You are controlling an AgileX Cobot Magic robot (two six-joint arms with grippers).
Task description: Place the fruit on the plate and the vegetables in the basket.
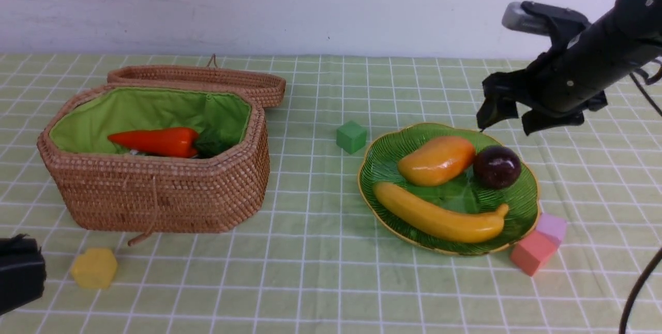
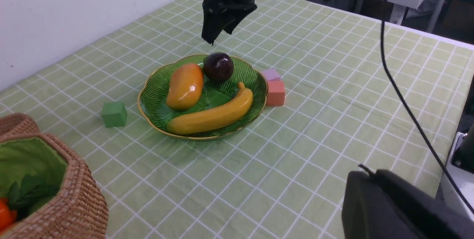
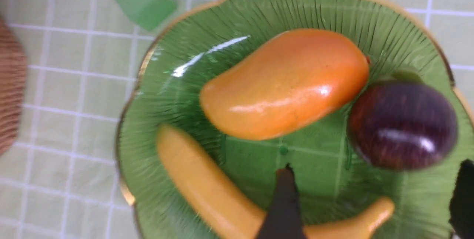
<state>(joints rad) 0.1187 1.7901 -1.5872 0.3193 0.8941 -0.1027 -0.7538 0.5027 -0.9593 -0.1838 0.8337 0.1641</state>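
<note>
Bench [image 1: 331, 282] carried basket [image 1: 155, 189] at 9 o'clock, lid back, carrot [image 1: 155, 141] inside. Plate [image 1: 380, 163] at 3 o'clock held banana [image 1: 439, 217], mango [image 1: 437, 160], mangosteen [image 1: 497, 166]. Right gripper [image 1: 509, 116] hung above the plate's 1 o'clock edge, jaws wide, empty. Left gripper [image 1: 18, 272] at 8 o'clock, jaws closed.

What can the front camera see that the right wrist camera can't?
Only the front view shows the carrot inside the basket, the yellow block, the pink block, the purple block and the right gripper hanging open above the plate's far edge.

Only the right wrist view shows the plate's ribs and the shine on the fruit up close.

Both show the plate holding the mango, banana and mangosteen, plus the green block.
</note>
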